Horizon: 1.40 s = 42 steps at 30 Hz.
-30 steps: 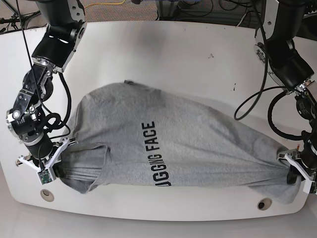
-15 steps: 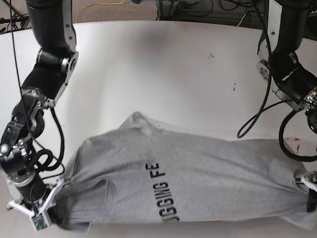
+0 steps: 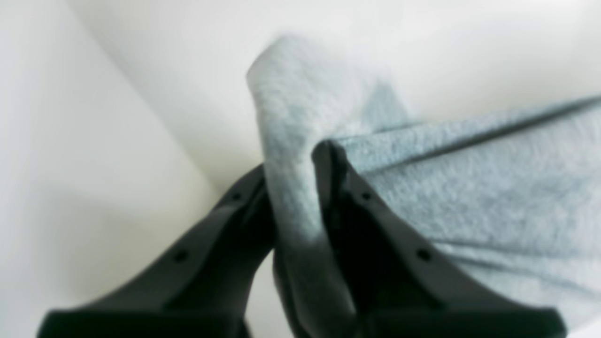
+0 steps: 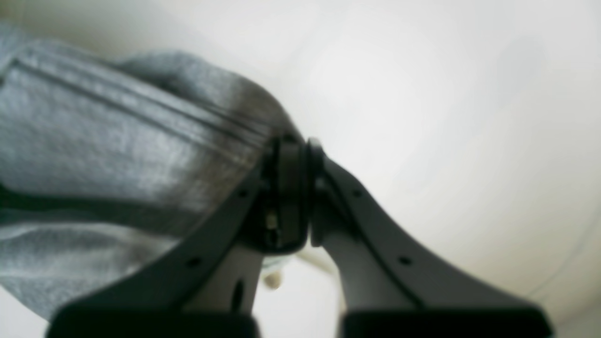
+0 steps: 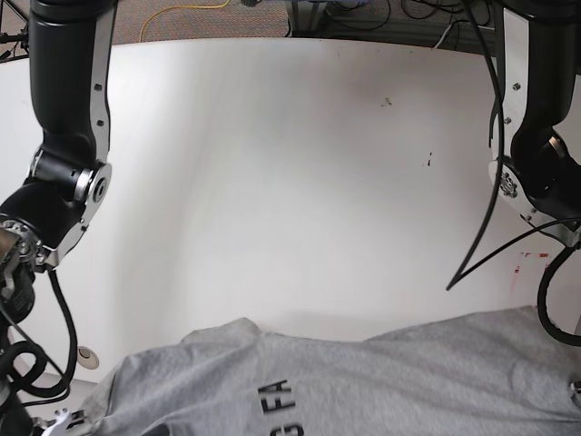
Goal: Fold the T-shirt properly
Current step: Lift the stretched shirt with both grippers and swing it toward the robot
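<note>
The grey T-shirt (image 5: 363, 381) spans the bottom of the base view, its black lettering (image 5: 277, 407) cut off by the frame edge. Both grippers are below that view's edge; only the right arm (image 5: 54, 182) and the left arm (image 5: 536, 173) show. In the left wrist view my left gripper (image 3: 293, 162) is shut on a fold of the T-shirt (image 3: 469, 197), which stretches away to the right. In the right wrist view my right gripper (image 4: 293, 145) is shut, with the T-shirt's (image 4: 94, 141) hemmed edge pinched at its tips and the cloth spreading left.
The white table (image 5: 272, 182) lies beyond the shirt. A round hole (image 5: 86, 357) sits near its front left corner. Cables, one of them yellow (image 5: 182, 14), run along the floor past the far edge.
Both arms have carried the shirt toward the near edge, and it has slid down the base view. The grippers and most of the lettering have left that frame.
</note>
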Tool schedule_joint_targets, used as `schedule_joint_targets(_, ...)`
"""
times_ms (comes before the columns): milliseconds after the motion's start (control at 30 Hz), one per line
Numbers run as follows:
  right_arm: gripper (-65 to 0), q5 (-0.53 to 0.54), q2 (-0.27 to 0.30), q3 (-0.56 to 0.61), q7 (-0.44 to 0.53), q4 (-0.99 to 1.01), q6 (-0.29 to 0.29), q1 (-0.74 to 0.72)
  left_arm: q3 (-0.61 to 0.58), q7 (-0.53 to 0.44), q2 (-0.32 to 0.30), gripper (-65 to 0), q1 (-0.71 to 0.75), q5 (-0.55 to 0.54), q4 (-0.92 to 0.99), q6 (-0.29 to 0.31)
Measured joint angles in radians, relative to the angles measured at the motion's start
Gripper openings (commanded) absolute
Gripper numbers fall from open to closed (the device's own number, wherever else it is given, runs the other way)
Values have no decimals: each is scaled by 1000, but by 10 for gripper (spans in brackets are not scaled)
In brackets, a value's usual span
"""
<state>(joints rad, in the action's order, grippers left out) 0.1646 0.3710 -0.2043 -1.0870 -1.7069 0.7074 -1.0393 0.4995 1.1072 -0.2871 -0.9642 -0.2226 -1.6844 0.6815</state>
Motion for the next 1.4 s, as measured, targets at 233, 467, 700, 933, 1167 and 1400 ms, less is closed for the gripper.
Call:
schedule_joint_targets(233,-649,-6,64,106,-50,51,2,-166,0,28,-40,-638,-169,-14,119,29)
schedule_joint_targets(467,-648,-2,82,181,-43,12,0,-182,-9,23,-78,-642,-175,-18,95,26)
schedule_joint_targets(700,-648,-28,78,294,-93,36,-22,-102,-39,57,-80,-642,-92,-7,93,27)
schedule_joint_targets(933,-649,-26,92,322,-90,61,-22,-144,-21,45,-81,-639,-100,-11,105,26)
schedule_joint_targets(1167,-649,-21,116,278,-89,51,-10,-171,-27,18,-69,-636,-84,-25,115,26)
schedule_joint_targets(1400,-650,7,123,185,-112,54,0,-87,-41,3,-26,-632,-25,-27,121,23)
